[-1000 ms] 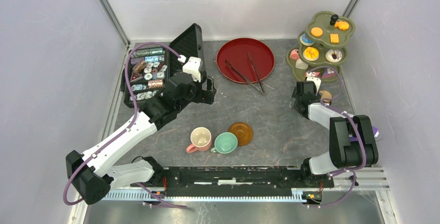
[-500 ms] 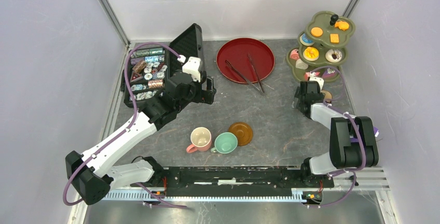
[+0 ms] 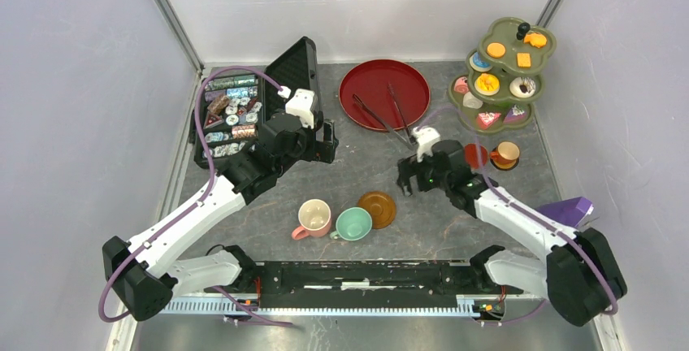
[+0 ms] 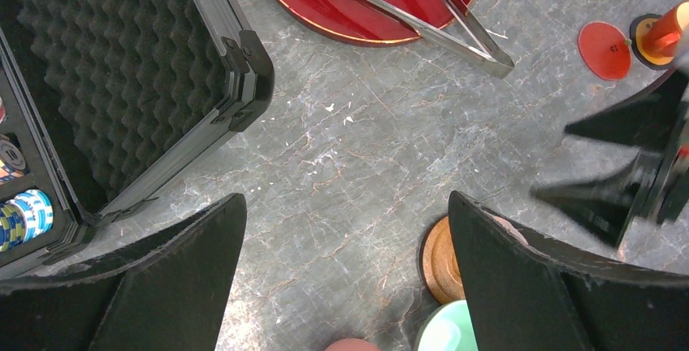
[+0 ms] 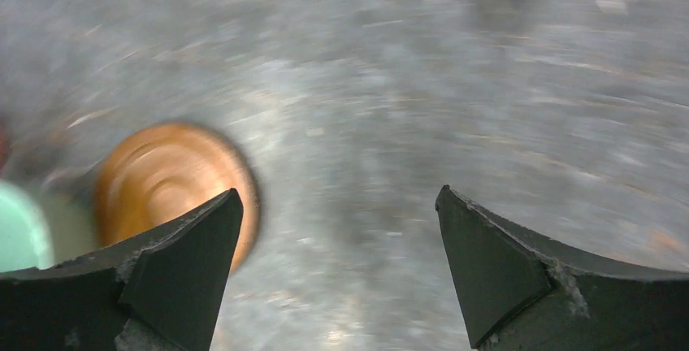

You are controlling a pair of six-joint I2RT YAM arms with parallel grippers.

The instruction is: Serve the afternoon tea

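Observation:
A pink cup (image 3: 314,218), a mint cup (image 3: 353,223) and a brown saucer (image 3: 377,209) stand at the table's front middle. A small orange cup (image 3: 504,153) on its saucer and a red saucer (image 3: 475,155) stand at the right. Toy pastries fill the green tiered stand (image 3: 504,71). My right gripper (image 3: 404,179) is open and empty, just right of the brown saucer (image 5: 166,176); its wrist view is blurred. My left gripper (image 3: 327,141) is open and empty above bare table; its wrist view shows the brown saucer (image 4: 439,249) and mint cup (image 4: 447,331) below.
A red tray (image 3: 383,93) with thin metal tongs (image 3: 398,119) lies at the back middle. An open black case (image 3: 236,115) of chips with a raised foam-lined lid stands at the back left, beside my left gripper.
My right arm has swung left from beside the tiered stand to the table's middle near the brown saucer, uncovering the orange cup and red saucer. The left arm has not moved.

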